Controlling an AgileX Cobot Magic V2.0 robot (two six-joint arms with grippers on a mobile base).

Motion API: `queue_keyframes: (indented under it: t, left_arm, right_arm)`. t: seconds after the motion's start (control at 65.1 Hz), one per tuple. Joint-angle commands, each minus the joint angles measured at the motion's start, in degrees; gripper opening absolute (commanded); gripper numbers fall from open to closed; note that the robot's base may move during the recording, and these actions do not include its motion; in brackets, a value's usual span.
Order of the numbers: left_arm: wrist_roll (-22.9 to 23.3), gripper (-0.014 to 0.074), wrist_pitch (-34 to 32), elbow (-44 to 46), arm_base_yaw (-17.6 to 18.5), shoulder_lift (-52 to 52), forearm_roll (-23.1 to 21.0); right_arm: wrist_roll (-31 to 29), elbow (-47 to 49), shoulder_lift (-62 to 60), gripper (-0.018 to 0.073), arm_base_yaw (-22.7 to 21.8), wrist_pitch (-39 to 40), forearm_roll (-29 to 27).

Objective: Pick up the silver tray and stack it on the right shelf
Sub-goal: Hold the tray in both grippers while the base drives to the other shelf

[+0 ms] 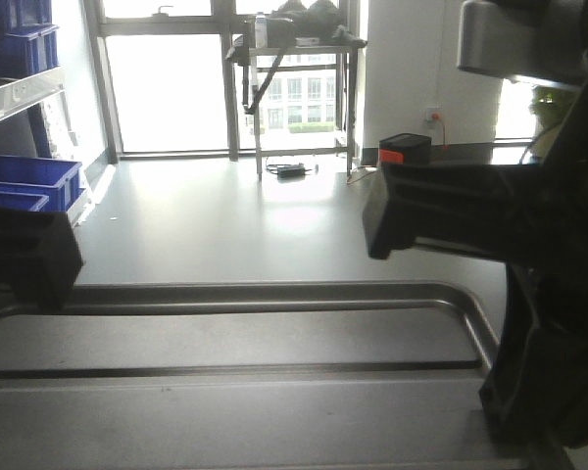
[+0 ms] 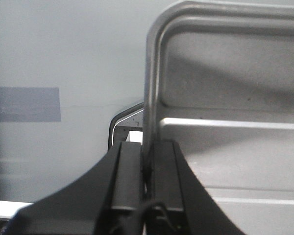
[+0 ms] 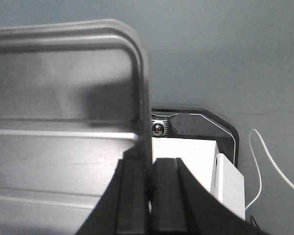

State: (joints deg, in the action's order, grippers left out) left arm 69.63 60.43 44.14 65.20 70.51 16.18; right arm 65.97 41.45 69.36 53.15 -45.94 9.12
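Nearest the cameras, the silver tray [image 1: 225, 338] is held level above the grey floor [image 1: 225, 215], and the reason seems plain. The left gripper [image 2: 148, 169] is clamped on the rim of its left edge and the right gripper [image 3: 150, 171] pinches the opposite rim, so neither end should sag in carrying. Beyond the tray's far rim stand blue bins [image 1: 29, 181] to the left and a black box with an orange front [image 1: 405, 149] to the right, then a steel-legged table [image 1: 294, 59] by the windows [image 1: 167, 88]; the right shelf cannot be made out, and no writing is legible.
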Motion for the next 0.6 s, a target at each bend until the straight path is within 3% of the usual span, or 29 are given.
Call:
queue_keyframes:
  t: [0.0,0.583]
  left_arm:
    - [0.11,-0.0101,15.7,0.77,0.11,-1.3,3.07]
    - [0.11,-0.0101,16.35,0.88,0.11,-1.3,3.07]
  right_arm:
    - [-0.1,1.0,-1.54,0.0071,-0.38,-4.9,4.22]
    - [-0.1,1.0,-1.54,0.0071,-0.38,-4.9,4.22]
